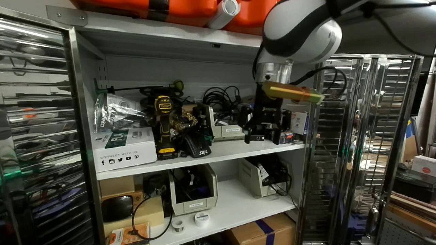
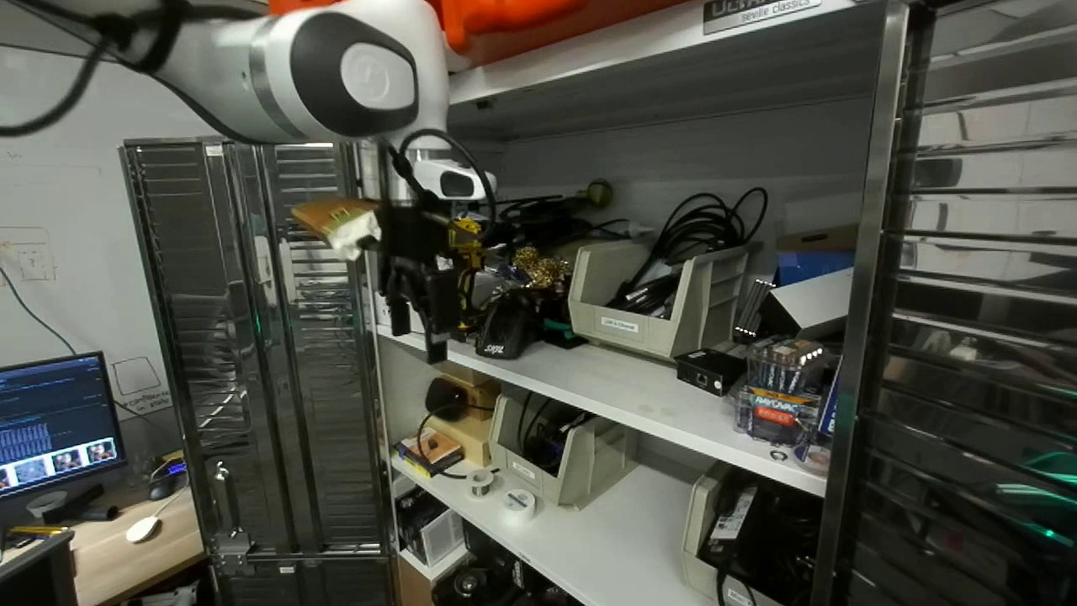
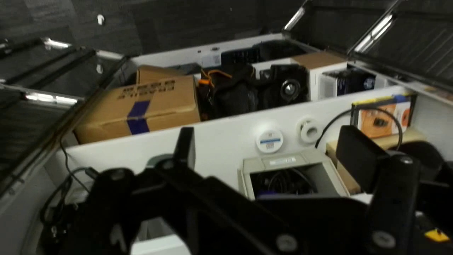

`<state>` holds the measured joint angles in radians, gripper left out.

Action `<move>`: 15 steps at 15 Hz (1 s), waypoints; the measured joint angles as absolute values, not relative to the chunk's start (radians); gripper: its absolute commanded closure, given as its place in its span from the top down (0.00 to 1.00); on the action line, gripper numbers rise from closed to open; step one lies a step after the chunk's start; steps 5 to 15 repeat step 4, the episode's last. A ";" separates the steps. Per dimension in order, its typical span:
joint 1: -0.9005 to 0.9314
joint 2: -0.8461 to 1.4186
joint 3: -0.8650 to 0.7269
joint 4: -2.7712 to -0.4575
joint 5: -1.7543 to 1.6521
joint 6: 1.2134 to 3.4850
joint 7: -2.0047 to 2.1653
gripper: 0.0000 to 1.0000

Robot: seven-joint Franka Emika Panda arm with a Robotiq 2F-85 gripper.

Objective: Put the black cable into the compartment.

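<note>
My empty fingers (image 3: 357, 156) stand wide apart at the front of the compartment (image 1: 153, 69). I take the black cable (image 1: 132, 220) to be the loose loop on the lower shelf (image 1: 233, 204), though I cannot be sure: down and left of them in an exterior view.

The white-and-black arm (image 1: 301, 32) holds its hand (image 1: 261, 137) pointing downward, the fingers (image 3: 357, 152) spread well apart.
</note>
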<state>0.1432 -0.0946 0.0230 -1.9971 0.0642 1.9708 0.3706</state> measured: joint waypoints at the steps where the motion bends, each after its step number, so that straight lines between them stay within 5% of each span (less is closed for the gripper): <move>1: 0.134 -0.143 0.023 -2.006 0.080 1.883 0.356 1.00; 4: 0.104 -0.255 0.018 -1.997 0.104 1.680 0.285 1.00; 15: 0.104 -0.255 0.018 -1.997 0.104 1.680 0.285 1.00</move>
